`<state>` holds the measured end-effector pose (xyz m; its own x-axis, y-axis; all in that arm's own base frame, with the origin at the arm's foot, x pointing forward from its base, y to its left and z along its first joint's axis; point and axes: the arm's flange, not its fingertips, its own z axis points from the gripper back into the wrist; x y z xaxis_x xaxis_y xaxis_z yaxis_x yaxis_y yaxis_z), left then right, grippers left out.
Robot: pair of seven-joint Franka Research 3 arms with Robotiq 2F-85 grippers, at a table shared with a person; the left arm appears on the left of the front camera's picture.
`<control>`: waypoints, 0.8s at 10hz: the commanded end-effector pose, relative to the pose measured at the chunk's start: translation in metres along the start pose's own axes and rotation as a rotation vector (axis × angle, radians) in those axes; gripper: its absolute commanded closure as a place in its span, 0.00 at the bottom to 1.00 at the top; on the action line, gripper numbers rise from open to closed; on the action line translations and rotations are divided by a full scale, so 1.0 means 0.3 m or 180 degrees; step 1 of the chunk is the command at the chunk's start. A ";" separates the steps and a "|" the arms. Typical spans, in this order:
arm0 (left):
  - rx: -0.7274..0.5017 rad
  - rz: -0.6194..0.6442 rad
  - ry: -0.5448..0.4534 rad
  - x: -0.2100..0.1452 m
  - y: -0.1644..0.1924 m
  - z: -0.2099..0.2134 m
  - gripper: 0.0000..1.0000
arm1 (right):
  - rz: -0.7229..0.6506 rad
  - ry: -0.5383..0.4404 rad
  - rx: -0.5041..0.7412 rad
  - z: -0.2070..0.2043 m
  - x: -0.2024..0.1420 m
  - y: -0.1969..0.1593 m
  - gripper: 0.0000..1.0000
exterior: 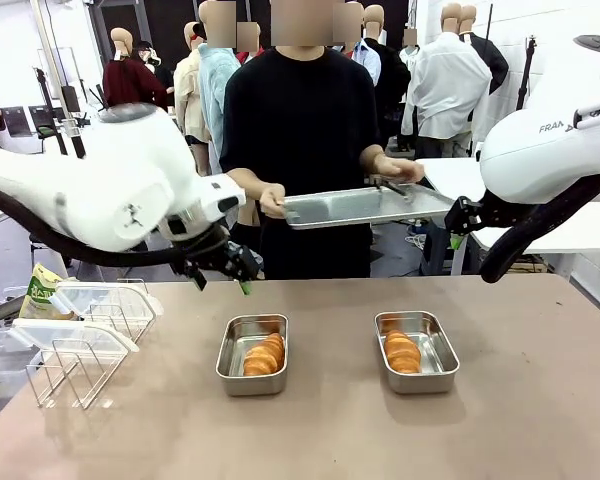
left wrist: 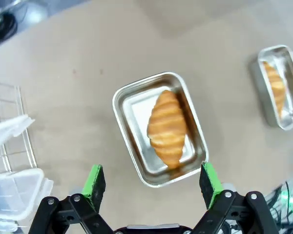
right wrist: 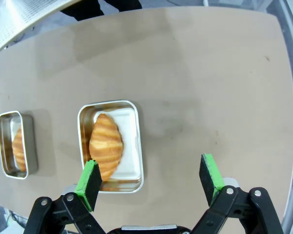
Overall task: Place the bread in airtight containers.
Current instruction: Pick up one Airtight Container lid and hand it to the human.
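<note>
From my console, the table carries two tins side by side. The left tin holds one roll and the right tin holds a second roll, each lying lengthwise inside. Neither tin is covered; the lids rest on the rack at my left. My left gripper hangs above the left tin, jaws wide and empty. My right gripper, equally wide and empty, has the right tin near one pad. Beyond, a person holds a tray. I judge the loading done. To seal, I'd take a lid by its edge, lay it square and press evenly.
</note>
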<state>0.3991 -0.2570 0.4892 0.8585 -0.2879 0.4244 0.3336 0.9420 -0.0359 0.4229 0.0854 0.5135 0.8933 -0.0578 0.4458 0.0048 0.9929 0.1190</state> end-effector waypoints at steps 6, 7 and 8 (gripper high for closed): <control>-0.0325 -0.0258 -0.0328 -0.065 0.074 0.171 0.00 | 0.0003 0.0007 -0.0003 -0.002 -0.001 0.000 0.00; -0.0275 -0.0430 -0.0435 -0.070 0.063 0.241 0.00 | 0.0003 0.0007 -0.0003 -0.002 -0.001 0.000 0.00; -0.0275 -0.0430 -0.0435 -0.070 0.063 0.241 0.00 | 0.0003 0.0007 -0.0003 -0.002 -0.001 0.000 0.00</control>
<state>0.3622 -0.2216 0.5390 0.7564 -0.3729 0.5373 0.4727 0.8795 -0.0550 0.4228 0.0854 0.5136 0.8932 -0.0577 0.4460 0.0047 0.9929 0.1189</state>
